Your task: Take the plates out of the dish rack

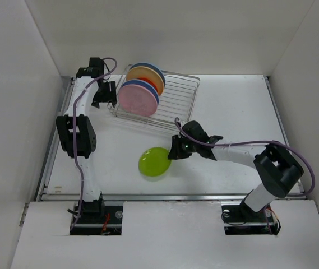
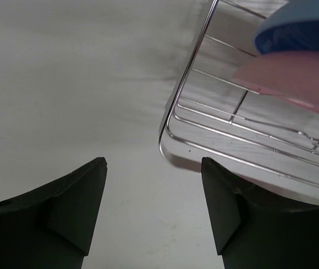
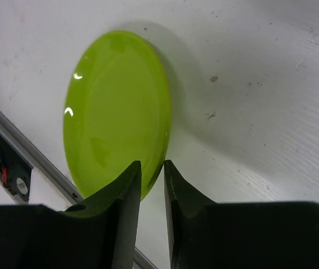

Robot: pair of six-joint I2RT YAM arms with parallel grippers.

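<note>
On the white table [image 1: 232, 112] your empty, half-open left gripper [image 1: 104, 92] sits just left of the dish rack's [image 1: 179, 95] upright pink plate [image 1: 137, 100], nearer than the right gripper [image 1: 176, 150], barely parted at the green plate's [image 1: 155, 161] rim.

Left arm [image 1: 79, 134] extended, left jaws wide, right jaws barely parted

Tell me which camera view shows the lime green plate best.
The right wrist view. There the lime green plate fills much of the picture, close up, lying on the white table. The top external view shows it from above but small. The left wrist view does not show it.
</note>
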